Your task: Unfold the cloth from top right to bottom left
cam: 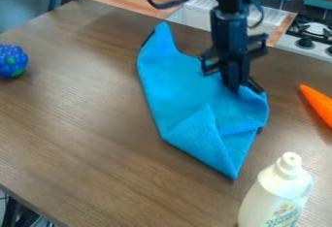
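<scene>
- The blue cloth (175,85) lies near the middle of the bench (77,124), reaching from a narrow upper point down to another point near the bottle.
- We judge the unfolding to be only partly done: the upper left stretch lies fairly flat, while a triangular flap (201,131) is turned over at the lower end and the right edge is bunched and creased.
- What is left, as we read it, is to bring the gathered right side over towards the bottom left and open out that flap.
- Our claw (243,88) points down at the right edge of the cloth, its tips against the bunched fabric. It is nearly closed, but we cannot tell whether it has hold of the cloth or merely presses on it.
- The one container we make out on the bench is the pale bottle (275,192), upright at the lower right, near the cloth but apart from it. We cannot tell what is inside.
- Farther out, we have an orange, carrot-shaped thing (318,105) to the right of the cloth and a bumpy blue toy (11,60) at the far left.
- Beyond the bench, at the upper right, we see a stove (311,34).
</scene>
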Motion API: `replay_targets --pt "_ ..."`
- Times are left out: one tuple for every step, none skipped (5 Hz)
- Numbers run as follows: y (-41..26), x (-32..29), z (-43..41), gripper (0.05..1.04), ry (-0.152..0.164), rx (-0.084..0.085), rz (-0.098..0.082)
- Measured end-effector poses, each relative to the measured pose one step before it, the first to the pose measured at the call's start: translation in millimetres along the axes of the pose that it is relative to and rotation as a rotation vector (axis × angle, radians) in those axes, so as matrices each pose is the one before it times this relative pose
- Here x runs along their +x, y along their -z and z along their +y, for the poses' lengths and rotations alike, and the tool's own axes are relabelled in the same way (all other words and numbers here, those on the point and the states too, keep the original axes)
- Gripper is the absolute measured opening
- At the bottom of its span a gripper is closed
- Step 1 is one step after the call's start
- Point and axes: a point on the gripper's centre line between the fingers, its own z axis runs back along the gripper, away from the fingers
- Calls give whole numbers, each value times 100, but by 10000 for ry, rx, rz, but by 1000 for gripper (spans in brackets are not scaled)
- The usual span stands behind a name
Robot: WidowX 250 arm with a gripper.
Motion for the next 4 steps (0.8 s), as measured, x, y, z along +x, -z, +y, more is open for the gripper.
replay_targets --pt "-2201 711 1217 69 -141 -449 267" --pt "-1285 977 2729 69 -321 -60 418" --pt "-1708 1085 3867 69 -312 -132 478" --pt "-1785 338 2816 69 58 -203 259"
